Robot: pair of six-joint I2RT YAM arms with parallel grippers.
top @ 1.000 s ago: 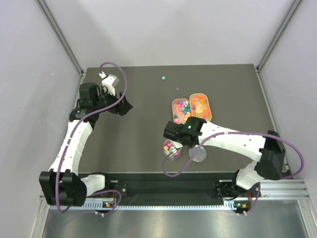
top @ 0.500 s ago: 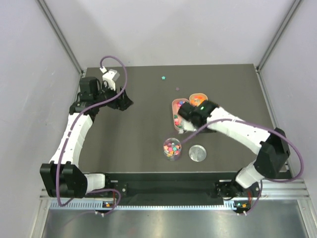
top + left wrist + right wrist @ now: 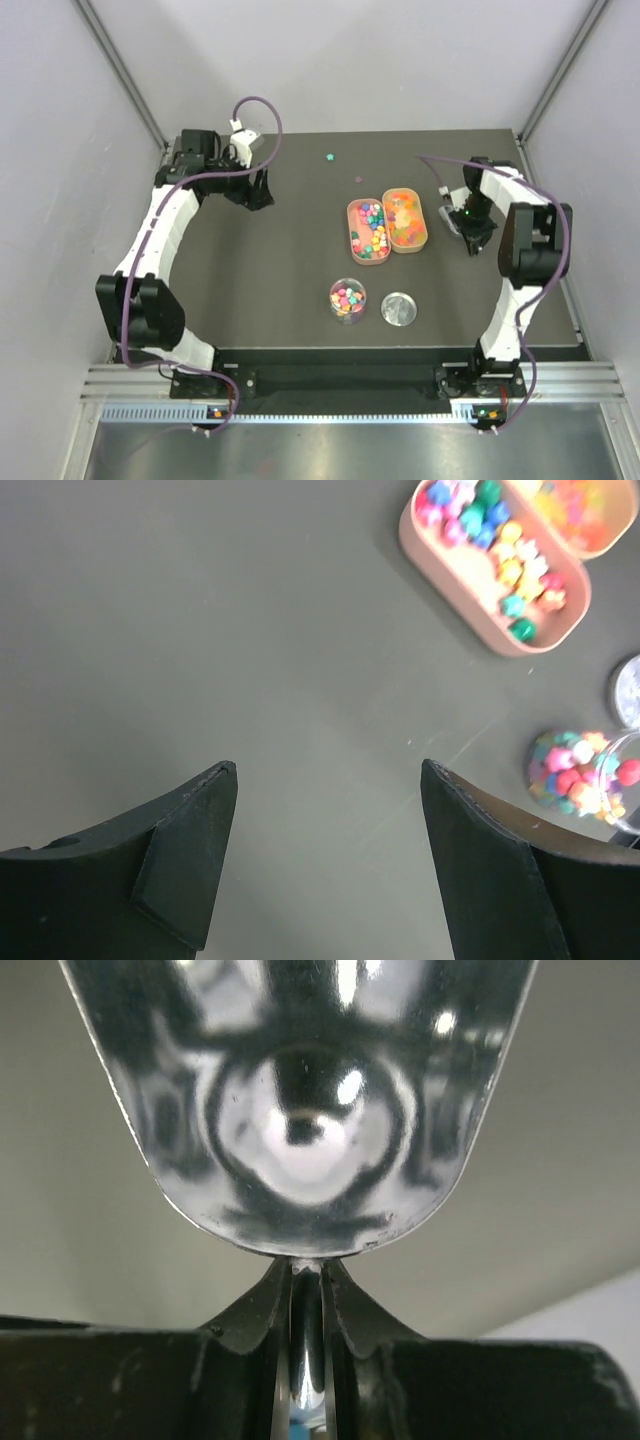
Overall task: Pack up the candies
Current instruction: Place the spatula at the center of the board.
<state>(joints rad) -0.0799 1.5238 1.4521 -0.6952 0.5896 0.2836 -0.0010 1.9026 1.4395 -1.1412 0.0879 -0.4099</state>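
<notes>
On table (image 3: 250,270): two trays (image 3: 349,228), one jar (image 3: 332,303), one lid (image 3: 399,308), perhaps two strays (image 3: 328,157).

Right of the left claw (image 3: 328,775), the frame edge cuts off the jar (image 3: 585,780) and lid (image 3: 630,690) — the candies (image 3: 560,760) inside blur together. Above the right claw (image 3: 307,1285), the scoop (image 3: 300,1110) bowl runs off-frame — its handle is mostly buried between the fingers.

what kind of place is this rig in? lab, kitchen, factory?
Most likely a lab test cell: a dark table boxed in by plain grey walls, two arms bolted to a metal rail at its near edge.
</notes>
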